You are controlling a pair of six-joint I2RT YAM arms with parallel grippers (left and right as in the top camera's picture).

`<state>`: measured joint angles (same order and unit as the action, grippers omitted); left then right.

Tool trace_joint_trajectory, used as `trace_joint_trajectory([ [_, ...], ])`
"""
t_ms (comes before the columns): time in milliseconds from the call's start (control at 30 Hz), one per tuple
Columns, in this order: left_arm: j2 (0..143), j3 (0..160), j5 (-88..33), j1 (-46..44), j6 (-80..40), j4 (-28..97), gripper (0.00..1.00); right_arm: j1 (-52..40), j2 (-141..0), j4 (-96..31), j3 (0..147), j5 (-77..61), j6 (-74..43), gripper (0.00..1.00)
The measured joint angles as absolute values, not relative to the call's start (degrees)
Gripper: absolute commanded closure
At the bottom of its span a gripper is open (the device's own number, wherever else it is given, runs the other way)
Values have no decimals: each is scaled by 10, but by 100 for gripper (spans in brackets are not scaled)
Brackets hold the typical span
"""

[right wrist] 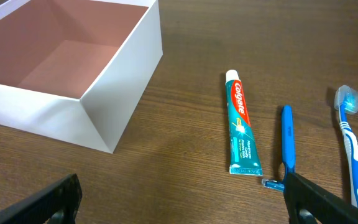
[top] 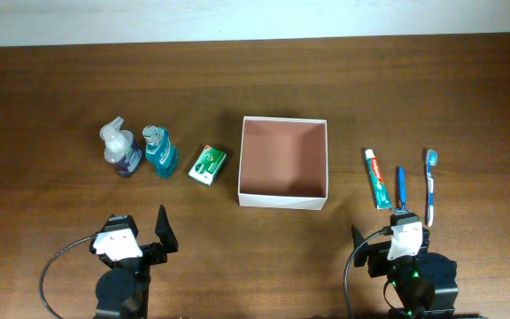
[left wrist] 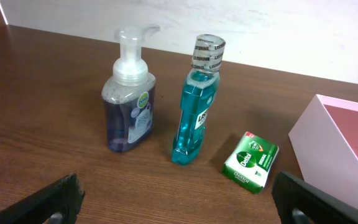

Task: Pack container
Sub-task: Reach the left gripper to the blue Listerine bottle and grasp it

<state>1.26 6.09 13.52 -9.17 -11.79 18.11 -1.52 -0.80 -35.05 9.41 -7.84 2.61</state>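
Note:
The container (top: 283, 202) is a square white box with a pinkish-brown inside, empty, at the table's middle; it also shows in the left wrist view (left wrist: 328, 146) and the right wrist view (right wrist: 114, 78). Left of it stand a foam soap pump bottle (top: 122, 152) (left wrist: 129, 109), a teal mouthwash bottle (top: 158, 152) (left wrist: 194, 115) and a green-and-white carton (top: 207, 165) (left wrist: 251, 162). Right of it lie a toothpaste tube (top: 377, 178) (right wrist: 241, 130), a blue razor (top: 401, 186) (right wrist: 287, 140) and a toothbrush (top: 430, 184) (right wrist: 349, 137). My left gripper (top: 138, 229) (left wrist: 179, 202) and right gripper (top: 392, 232) (right wrist: 185, 199) are open and empty near the front edge.
The wooden table (top: 60, 89) runs back to a white wall (left wrist: 291, 31). Bare wood lies between the left gripper and the items ahead of it.

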Motion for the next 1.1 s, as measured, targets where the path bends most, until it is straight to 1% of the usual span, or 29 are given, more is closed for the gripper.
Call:
trace_joint_trajectory([
  [933,13,61,133,-92,-118,181,1,-15,-8,-350,94,-78,26,1],
  [1067,13,61,101,-92,-118,182,1,-15,-8,-350,94,-78,26,1],
  [1100,13,61,74,-92,-118,182,1,-15,-8,-350,94,-78,26,1],
])
